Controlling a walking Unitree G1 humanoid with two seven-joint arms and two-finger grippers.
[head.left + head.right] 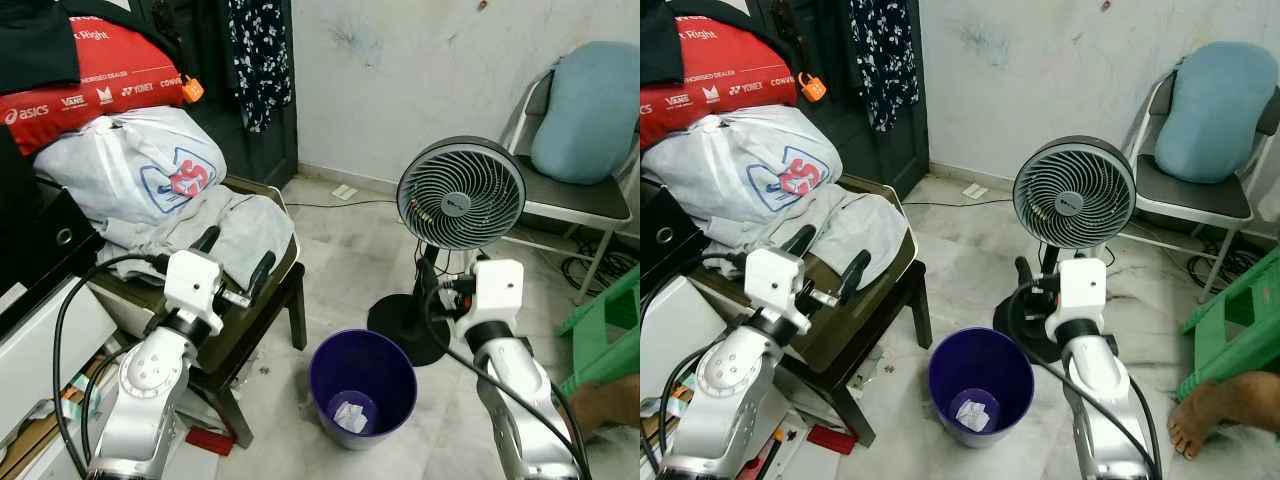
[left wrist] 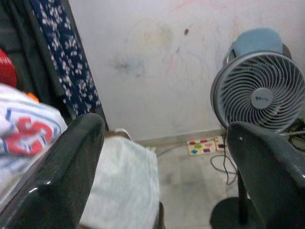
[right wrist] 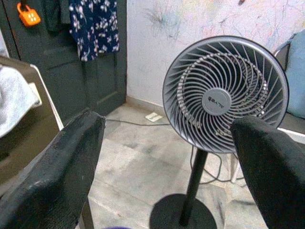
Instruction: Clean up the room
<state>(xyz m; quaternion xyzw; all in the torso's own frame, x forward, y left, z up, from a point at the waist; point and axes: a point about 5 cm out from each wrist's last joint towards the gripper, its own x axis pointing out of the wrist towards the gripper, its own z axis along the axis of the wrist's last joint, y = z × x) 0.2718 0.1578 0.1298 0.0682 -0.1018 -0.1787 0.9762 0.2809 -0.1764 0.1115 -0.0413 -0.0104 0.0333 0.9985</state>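
White and grey cloth is heaped just beyond the left gripper (image 1: 233, 260), whose two black fingers stand spread wide with nothing between them. That pincer hangs over the front edge of the dark wooden chair (image 1: 283, 290); ahead of its fingertips lie a pale garment (image 1: 245, 225) and, further back, a white printed bag (image 1: 140, 170) with a red sports bag (image 1: 95, 85) stacked behind it. Below and to the right of this pincer, on the tiled floor (image 1: 330, 250), stands the purple bin (image 1: 362, 385), which holds a scrap of crumpled paper (image 1: 349, 415) at its bottom.

Right of the bin, the right gripper (image 1: 1040, 275) is raised too, its fingers parted wide and holding nothing, as its wrist view shows. Straight ahead of it is the standing fan (image 3: 224, 95), close by but not touched; beyond that, a metal chair with a blue cushion (image 1: 590, 110). A person's bare foot (image 1: 1215, 410) rests on the floor to the right of this arm, beside a green stool (image 1: 1240, 320).

Judging by the empty pincers, the robot is between pickups, looking for the next piece of clutter. The loose garment on the chair seems the likeliest target: the left pincer would need to reach forward and down onto the cloth, then close on a fold. Care is needed near the fan and the foot.
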